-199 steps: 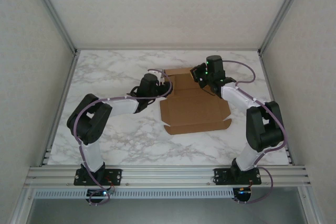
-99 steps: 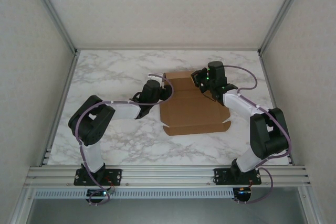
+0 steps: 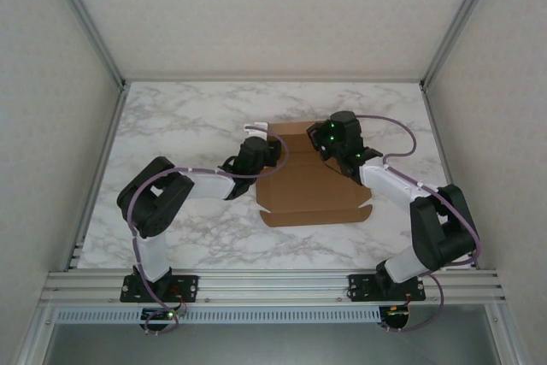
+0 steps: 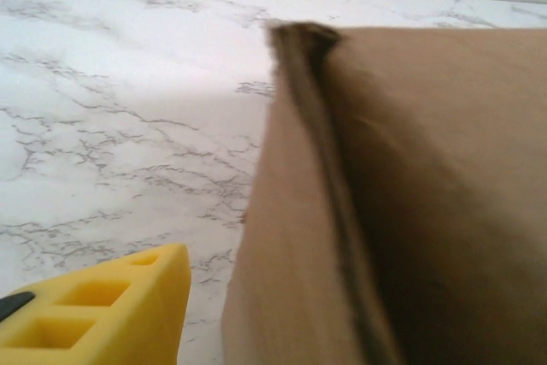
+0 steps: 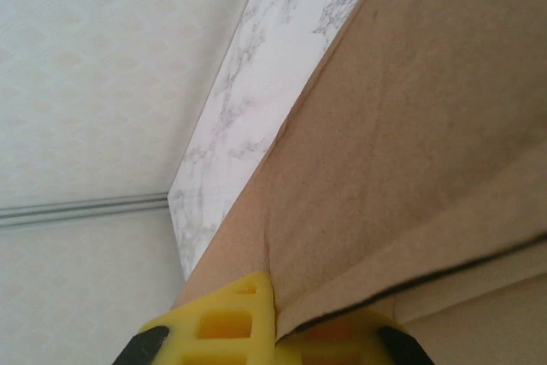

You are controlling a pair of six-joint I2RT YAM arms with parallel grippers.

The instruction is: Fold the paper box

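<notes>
The paper box (image 3: pixel 309 187) lies in the middle of the marble table, its far panel lifted. My right gripper (image 3: pixel 328 138) holds that far panel; in the right wrist view the brown sheet (image 5: pixel 410 108) is pinched between the yellow fingers (image 5: pixel 224 324), so the gripper (image 5: pixel 286 331) is shut on it. My left gripper (image 3: pixel 264 153) is at the box's far left corner. In the left wrist view a raised cardboard wall (image 4: pixel 402 203) stands edge-on, with one yellow finger (image 4: pixel 107 309) apart from it on the left. The other finger is hidden behind the cardboard.
The marble table (image 3: pixel 179 121) is enclosed by pale walls on the left, right and back. An aluminium rail (image 3: pixel 273 283) carrying both arm bases runs along the near edge. Purple cables loop over both arms.
The right gripper moved nearer. The far panel, held by the right gripper, has tipped over the box, and the whole box has slid a little toward the near edge.
</notes>
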